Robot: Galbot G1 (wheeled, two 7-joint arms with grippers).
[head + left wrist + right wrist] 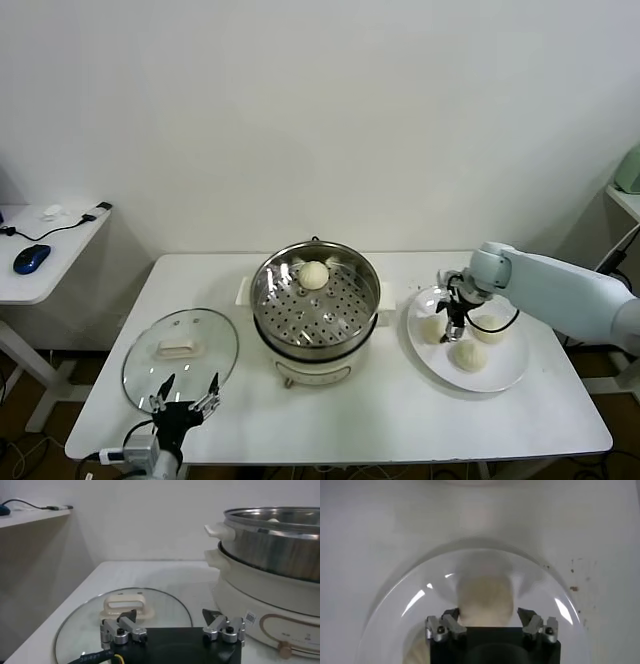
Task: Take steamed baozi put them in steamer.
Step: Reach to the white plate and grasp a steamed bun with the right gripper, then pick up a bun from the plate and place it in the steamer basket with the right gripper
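Note:
The steamer point(262, 300) stands mid-table, with one baozi point(314, 275) on its perforated tray. Three more baozi point(469, 354) lie on a white plate point(505, 378) to its right. My right gripper point(450, 326) is down over the plate's left part, beside the leftmost bun point(432, 329). In the right wrist view, that gripper point(488, 614) stands open astride a baozi point(485, 597). One fingertip point(454, 616) touches the bun and the other stands a little off it. My left gripper point(185, 392) waits open and empty at the front left, near the steamer point(270, 545).
A round glass lid point(180, 350) with a white handle point(121, 606) lies flat on the table to the left of the steamer, just beyond my left gripper point(170, 615). A side table with a blue mouse point(30, 258) stands at far left.

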